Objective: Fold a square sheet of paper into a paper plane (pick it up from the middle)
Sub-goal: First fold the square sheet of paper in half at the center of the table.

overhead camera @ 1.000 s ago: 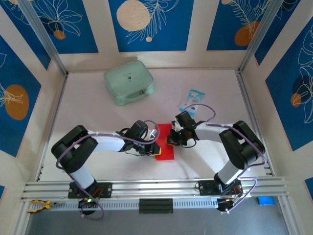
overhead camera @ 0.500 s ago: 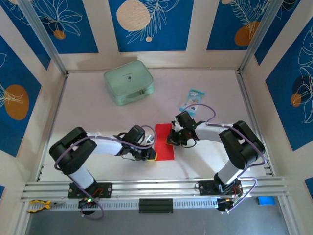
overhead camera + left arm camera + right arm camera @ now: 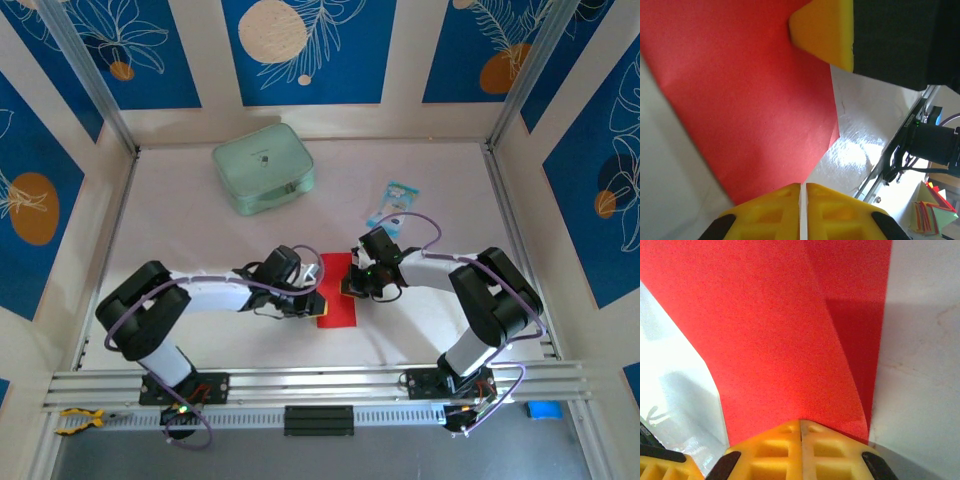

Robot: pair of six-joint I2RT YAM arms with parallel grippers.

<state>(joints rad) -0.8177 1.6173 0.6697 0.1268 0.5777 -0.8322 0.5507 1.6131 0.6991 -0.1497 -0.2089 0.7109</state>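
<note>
Update from the room, starting from the overhead camera: the sheet of paper (image 3: 340, 312) is bright red, folded into a tall narrow rectangle, and it lies on the pale surface (image 3: 200, 230) near the front, right between the two arms. The left hand (image 3: 316, 299) reaches in from the left and sits at the sheet's left edge. The right hand (image 3: 349, 289) sits over its right edge, so the two are almost nose to nose across it. A pale green zip pouch (image 3: 263, 167) sits well apart at the back left, and a small blue-white packet (image 3: 392, 205) lies further back, beyond the right hand. On the left wrist camera, the left hand (image 3: 801, 200) has its yellow fingers (image 3: 765, 210) pressed together with just a hairline slit between them. The red sheet (image 3: 750, 95) runs right up to their tips, but honestly I can't tell if any paper is caught in there. One yellow fingertip (image 3: 825, 32) of the right hand pokes in at the sheet's far side, with bare surface (image 3: 855, 125) beside it. On the right wrist camera, the right hand (image 3: 801, 427) is clamped tight too. A raised flap of the sheet (image 3: 760, 330) runs straight into its tips, so it looks pinched there, with a darker shadowed layer lying underneath on the right.
</note>
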